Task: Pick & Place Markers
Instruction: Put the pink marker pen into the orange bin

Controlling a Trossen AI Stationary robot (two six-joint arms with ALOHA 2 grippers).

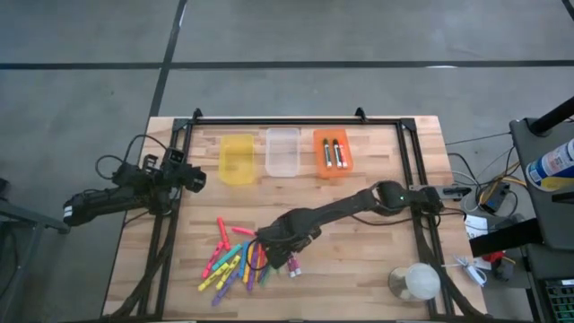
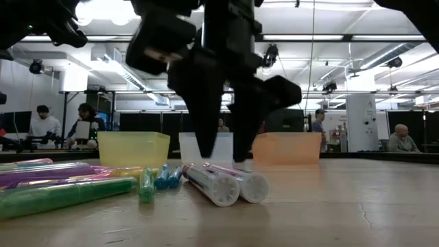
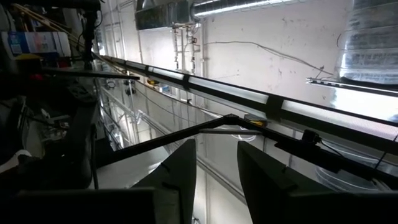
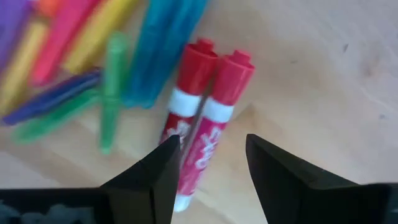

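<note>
Several coloured markers (image 1: 231, 262) lie in a loose pile on the wooden table's near middle. Two white-bodied markers with red caps (image 4: 208, 118) lie side by side at the pile's right edge, flat on the table (image 2: 230, 184). My right gripper (image 4: 211, 158) points down over this pair, open, one finger on each side of the pink one; in the low view its fingertips (image 2: 223, 154) stand just above them. Whether they touch, I cannot tell. My left gripper (image 3: 217, 180) is open and holds nothing, raised at the table's left edge (image 1: 193, 178) and pointing up toward the ceiling.
Three small bins stand in a row at the far side: yellow (image 1: 238, 160), clear (image 1: 282, 151) and orange (image 1: 333, 153), the orange one with two markers in it. A pale round object (image 1: 417, 283) sits at the near right corner. Black frame rails (image 1: 296, 121) run around the table.
</note>
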